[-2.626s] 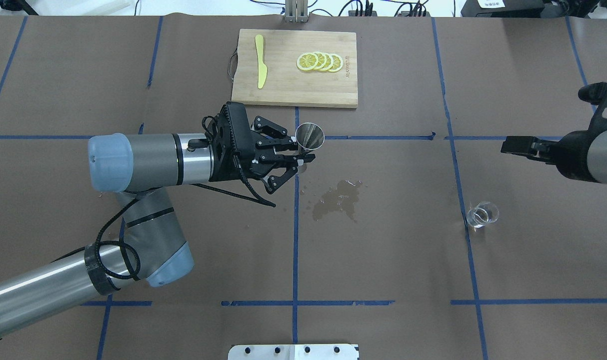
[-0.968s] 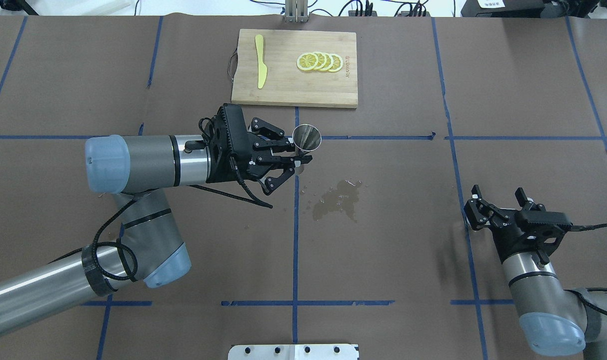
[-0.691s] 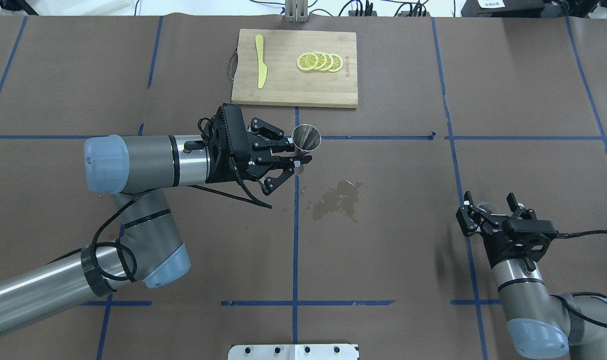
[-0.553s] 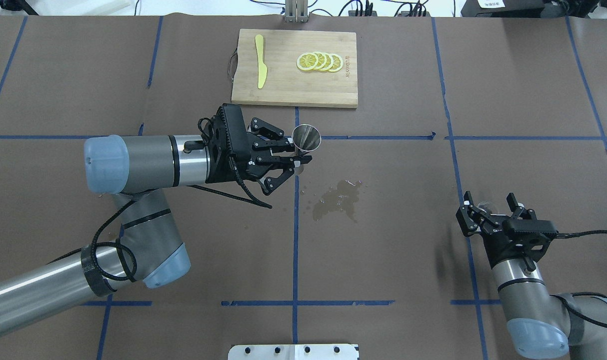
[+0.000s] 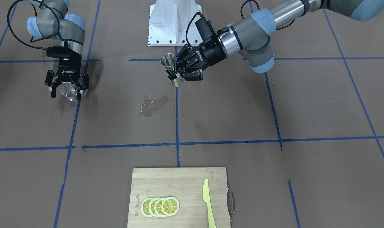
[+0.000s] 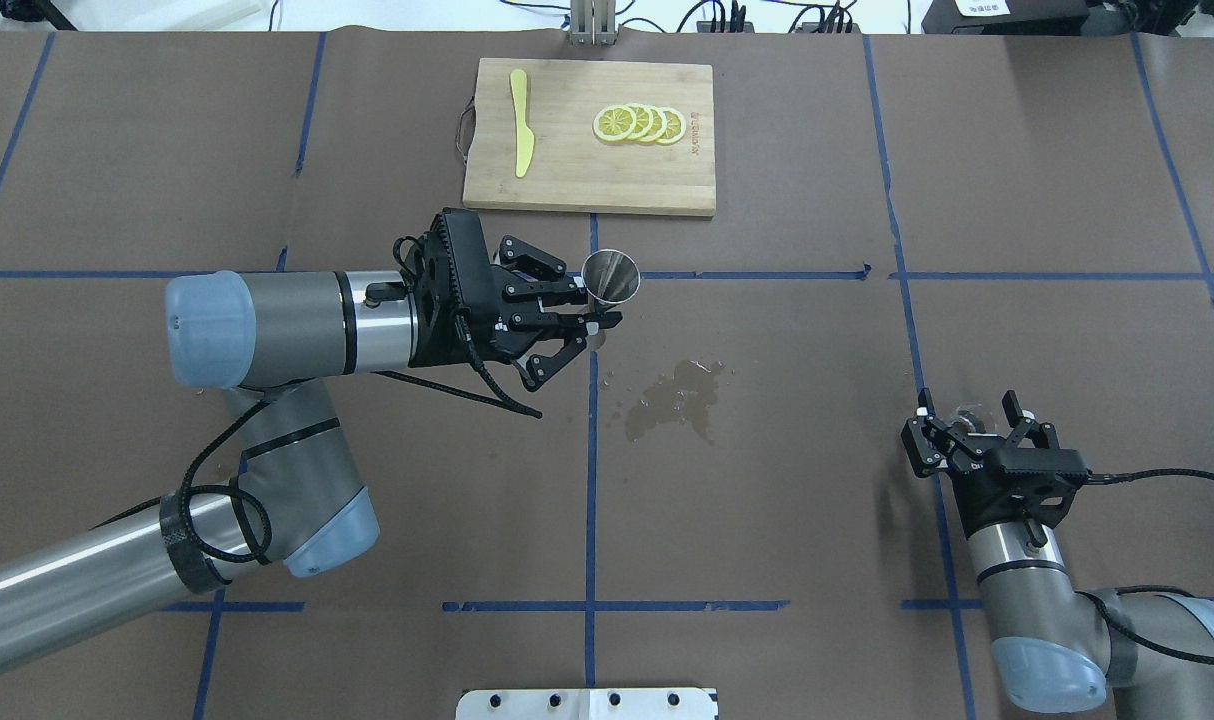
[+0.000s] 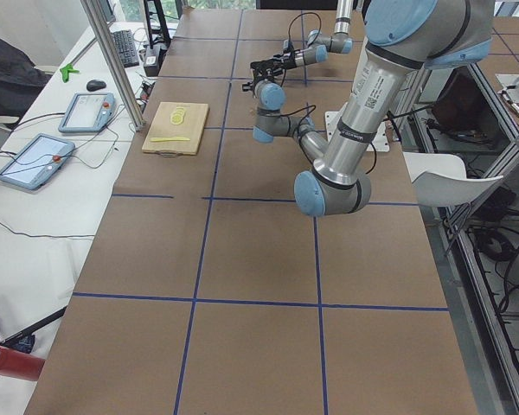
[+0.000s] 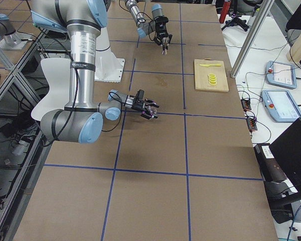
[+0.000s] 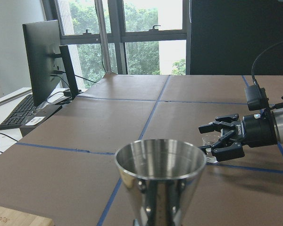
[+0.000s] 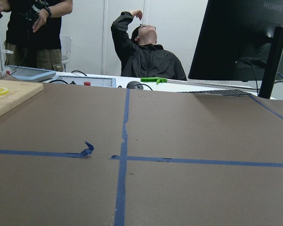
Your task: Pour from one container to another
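Clear glass cup [image 5: 68, 91]: upright on the counter [image 5: 274, 110], well to the robot's right of the wet patch [image 5: 152, 104], between the fingers of the right tool [image 5: 66, 94]. State of that tool: spread, straddling the cup, no pinch evident yet. Change over the last seconds: previously raised and clear of the cup, now lowered to cup height and settled around it. Meaning for the task: approach judged complete, grasp pending; likely next, closing on the cup wall, then lifting and carrying toward the patch. Silvery steel jigger [image 5: 168, 60]: raised above the counter, mouth up, near the wet patch on its robot's-left side, pinched at the waist by the left tool [image 5: 175, 75]; position almost unchanged. Pour not yet begun. Surface: brown paper marked with blue tape [image 5: 176, 126]. Beyond the patch, away from the robot: a cutting board [image 5: 185, 183] carrying lemon slices [image 5: 160, 206] and a yellow knife [image 5: 208, 202]. Room: monitor [image 10: 240, 42], two people [image 10: 148, 52], windows [image 9: 141, 47] with greenery outside.
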`<state>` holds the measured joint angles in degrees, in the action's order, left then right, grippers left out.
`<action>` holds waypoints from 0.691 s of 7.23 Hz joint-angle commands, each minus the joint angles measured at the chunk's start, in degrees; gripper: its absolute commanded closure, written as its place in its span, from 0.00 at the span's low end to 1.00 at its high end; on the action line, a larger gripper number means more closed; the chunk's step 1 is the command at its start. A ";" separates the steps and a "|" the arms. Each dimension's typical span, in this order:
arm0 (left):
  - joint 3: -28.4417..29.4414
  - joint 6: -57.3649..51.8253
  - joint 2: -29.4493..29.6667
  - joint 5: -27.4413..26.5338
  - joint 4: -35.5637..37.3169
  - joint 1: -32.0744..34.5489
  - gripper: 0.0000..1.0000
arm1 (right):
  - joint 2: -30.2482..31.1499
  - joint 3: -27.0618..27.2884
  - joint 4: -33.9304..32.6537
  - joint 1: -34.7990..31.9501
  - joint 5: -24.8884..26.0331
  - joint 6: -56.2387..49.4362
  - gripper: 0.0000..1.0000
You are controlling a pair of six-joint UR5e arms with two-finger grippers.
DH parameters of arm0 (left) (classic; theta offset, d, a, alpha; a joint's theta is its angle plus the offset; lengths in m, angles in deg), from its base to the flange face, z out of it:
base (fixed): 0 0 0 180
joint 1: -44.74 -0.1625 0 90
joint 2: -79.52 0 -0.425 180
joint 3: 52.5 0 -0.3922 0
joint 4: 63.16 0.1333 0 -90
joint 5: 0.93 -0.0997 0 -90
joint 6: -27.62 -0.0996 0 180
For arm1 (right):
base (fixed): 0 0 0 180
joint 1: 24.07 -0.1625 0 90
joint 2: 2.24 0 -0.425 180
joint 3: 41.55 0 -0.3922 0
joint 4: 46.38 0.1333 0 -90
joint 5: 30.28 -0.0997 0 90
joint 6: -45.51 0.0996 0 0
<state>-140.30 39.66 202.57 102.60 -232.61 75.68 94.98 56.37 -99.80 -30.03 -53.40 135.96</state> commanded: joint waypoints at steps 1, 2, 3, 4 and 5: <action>0.00 0.00 0.00 0.00 0.00 0.00 1.00 | -0.01 -1.50 -0.02 0.24 0.01 1.30 0.02; 0.00 0.00 0.00 0.00 0.00 0.00 1.00 | -0.01 -1.59 -0.02 0.59 -0.08 1.39 0.02; 0.00 0.00 0.00 0.00 0.00 0.00 1.00 | -0.01 -1.59 -0.02 0.86 0.01 1.57 0.03; 0.00 0.00 0.00 0.00 0.00 0.00 1.00 | -0.01 -1.68 -0.02 1.03 0.01 1.57 0.04; 0.00 0.00 0.00 0.00 -0.09 0.00 1.00 | -0.01 -1.59 -0.02 1.21 0.01 1.66 0.05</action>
<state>-140.30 39.66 202.57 102.61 -232.63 75.68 94.97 54.76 -99.82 -29.05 -53.40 137.52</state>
